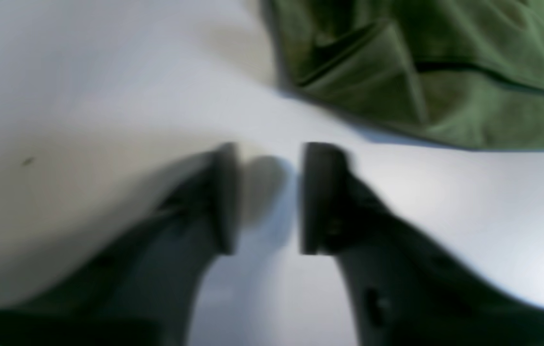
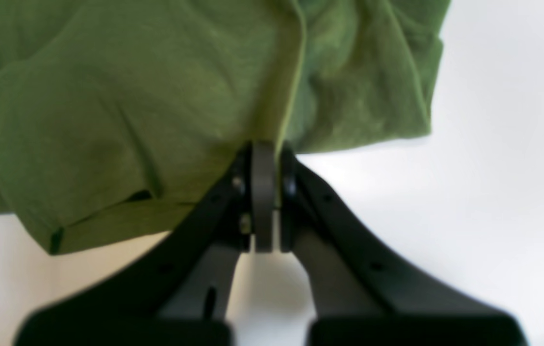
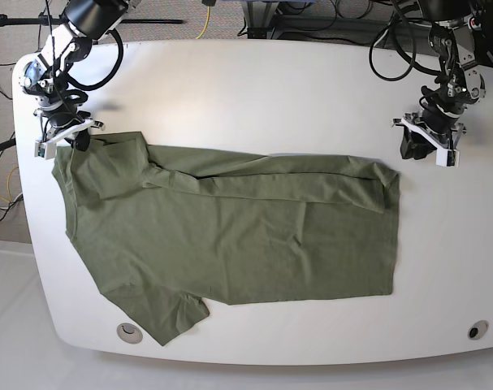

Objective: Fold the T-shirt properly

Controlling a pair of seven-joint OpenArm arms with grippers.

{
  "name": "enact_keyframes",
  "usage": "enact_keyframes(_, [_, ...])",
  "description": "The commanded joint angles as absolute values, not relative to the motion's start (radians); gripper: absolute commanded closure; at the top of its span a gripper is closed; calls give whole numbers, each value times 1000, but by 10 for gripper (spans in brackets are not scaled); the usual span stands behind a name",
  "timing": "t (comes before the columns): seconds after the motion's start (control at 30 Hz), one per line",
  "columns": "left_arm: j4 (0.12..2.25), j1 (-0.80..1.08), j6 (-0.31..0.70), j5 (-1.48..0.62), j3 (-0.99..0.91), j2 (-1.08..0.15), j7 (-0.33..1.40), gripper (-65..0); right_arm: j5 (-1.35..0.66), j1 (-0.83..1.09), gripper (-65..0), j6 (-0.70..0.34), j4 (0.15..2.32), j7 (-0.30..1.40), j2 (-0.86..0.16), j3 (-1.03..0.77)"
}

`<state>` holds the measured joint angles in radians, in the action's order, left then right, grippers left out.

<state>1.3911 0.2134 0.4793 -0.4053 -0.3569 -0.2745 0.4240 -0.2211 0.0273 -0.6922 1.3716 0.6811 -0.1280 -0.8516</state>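
One side of the shirt is folded over, and one tool has let go.

The T-shirt [image 3: 230, 236] lies flat in the middle of the white desk [image 3: 254, 81], its top edge folded down. The left tool [image 1: 267, 197] sits just beside the shirt's hem corner, a little way open and holding nothing. The right tool [image 2: 264, 192] is pinched tight on the shirt's sleeve edge. I think it should let go next, then both grab the bottom edge.
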Motion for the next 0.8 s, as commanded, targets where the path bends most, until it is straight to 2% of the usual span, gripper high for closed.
enact_keyframes(0.0, [1404, 204, 485, -402, -361, -284, 403, -68, -227, 13, 0, -698, 1375, 666, -145, -853])
enact_keyframes(0.13, [1368, 184, 489, -402, -352, -285, 389, -14, -230, -3, 0, -698, 1370, 662, -144, -855])
enact_keyframes(0.33, [1343, 159, 496, -399, -345, -286, 395, -47, -226, -12, 0, -698, 1361, 661, -144, -855])
enact_keyframes(0.6, [1324, 151, 487, -402, -340, -271, 394, -5, -227, -20, 0, -698, 1372, 658, -147, -845])
enact_keyframes(0.67, [1318, 148, 486, -404, -341, -270, 399, -8, -228, -21, 0, -698, 1374, 657, -146, -845])
enact_keyframes(0.77, [1290, 141, 483, -407, -343, -275, 435, -102, -227, -18, 0, -698, 1369, 657, -143, -851])
